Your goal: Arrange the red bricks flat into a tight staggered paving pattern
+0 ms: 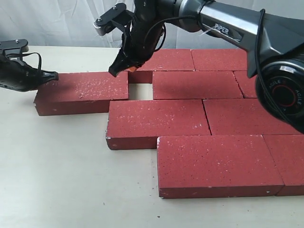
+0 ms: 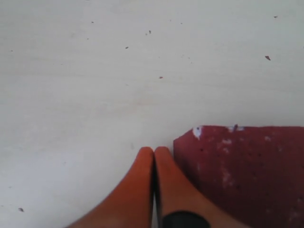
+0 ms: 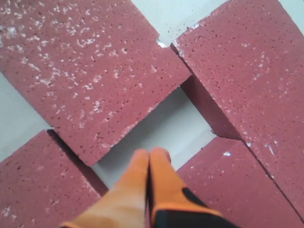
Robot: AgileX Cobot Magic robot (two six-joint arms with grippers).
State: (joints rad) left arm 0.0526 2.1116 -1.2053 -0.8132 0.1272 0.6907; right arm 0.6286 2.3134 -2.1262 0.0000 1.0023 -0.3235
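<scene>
Several red bricks [image 1: 209, 156] lie flat in staggered rows. One speckled brick [image 1: 80, 90] lies apart at the left, with a bare gap [image 1: 140, 90] between it and the second-row brick [image 1: 194, 84]. My right gripper [image 1: 118, 71] is shut on nothing, its tips by that brick's far right corner. In the right wrist view its fingertips [image 3: 151, 153] hang over the gap [image 3: 166, 121], beside the speckled brick [image 3: 90, 71]. My left gripper [image 1: 53, 75] is shut and empty at the brick's far left corner. The left wrist view shows its tips [image 2: 153, 151] beside the chipped brick corner [image 2: 247, 166].
The pale table [image 1: 57, 180] stretches bare to the left and front of the bricks. A white curtain [image 1: 57, 21] hangs behind. The right arm [image 1: 228, 28] reaches in from the upper right over the back row. Small crumbs [image 2: 160, 77] dot the table.
</scene>
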